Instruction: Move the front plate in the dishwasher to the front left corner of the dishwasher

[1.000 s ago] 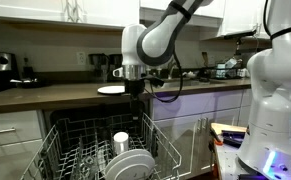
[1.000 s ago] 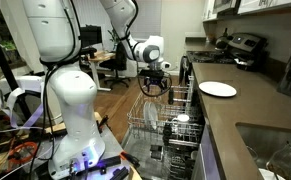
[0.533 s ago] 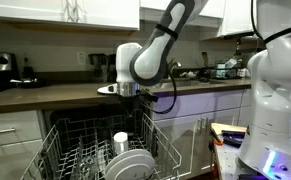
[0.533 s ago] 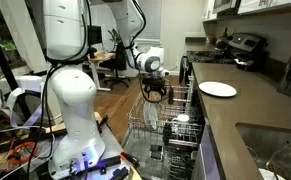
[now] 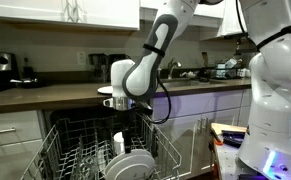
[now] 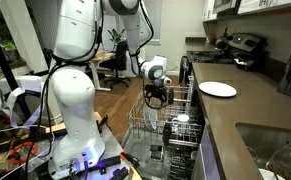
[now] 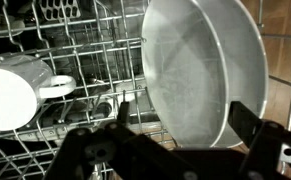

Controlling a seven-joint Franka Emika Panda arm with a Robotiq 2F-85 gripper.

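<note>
**Wrist view.** The front plate (image 7: 200,70) fills the upper right of the frame. It stands on edge among the tines of the dishwasher (image 7: 85,60) rack, with its sunken face turned toward the left of the frame. The two dark fingers (image 7: 123,112) of the hand (image 7: 185,118) enter from the lower edge. They are spread wide, one on each side of the plate's lower rim, and no contact with the plate is visible. A small white cup (image 7: 10,95) sits in the rack at the left edge, its round face toward the camera.

**Exterior views.** In both exterior views the hand (image 5: 122,103) (image 6: 157,95) hangs above the pulled-out wire rack of the dishwasher (image 5: 65,150) (image 6: 150,125), pointing down. In an exterior view the front plate (image 5: 135,165) appears at the lower centre of the frame as the nearest of a row of like white plates, just below the cup (image 5: 120,140). Another white plate (image 6: 217,89) lies flat on the dark countertop (image 6: 240,105) at the right of the frame, well apart from the rack. The large white body of the robot (image 6: 70,95) occupies the left half of that frame.
</note>
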